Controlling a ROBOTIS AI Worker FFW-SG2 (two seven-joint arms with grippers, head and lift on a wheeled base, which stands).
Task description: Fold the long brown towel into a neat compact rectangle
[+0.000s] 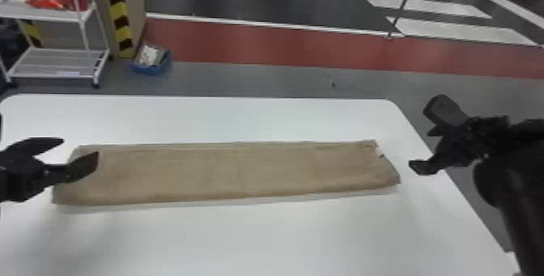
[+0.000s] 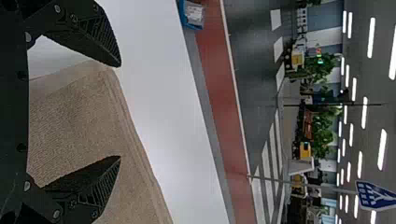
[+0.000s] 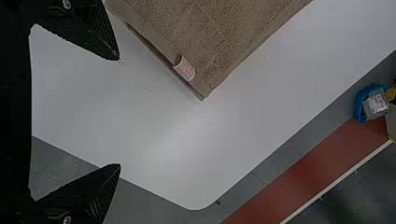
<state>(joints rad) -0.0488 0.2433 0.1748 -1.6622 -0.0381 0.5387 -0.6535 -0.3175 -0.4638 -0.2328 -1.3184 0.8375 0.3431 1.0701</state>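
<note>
Left gripper (image 1: 81,147) is spread wide at the left end of the towel (image 1: 226,174); the right gripper (image 1: 419,136), also spread, is apart from its right end, by the table's edge. Folded lengthwise, the towel lies flat, white table (image 1: 259,238) bordering both long edges, the nearer margin broader.

towel (image 1: 226,170): matt ribbed cloth | table (image 1: 259,238): smooth, pale, soft sheen | end effector fingers (image 2: 100,186): matt black, ridged
</note>
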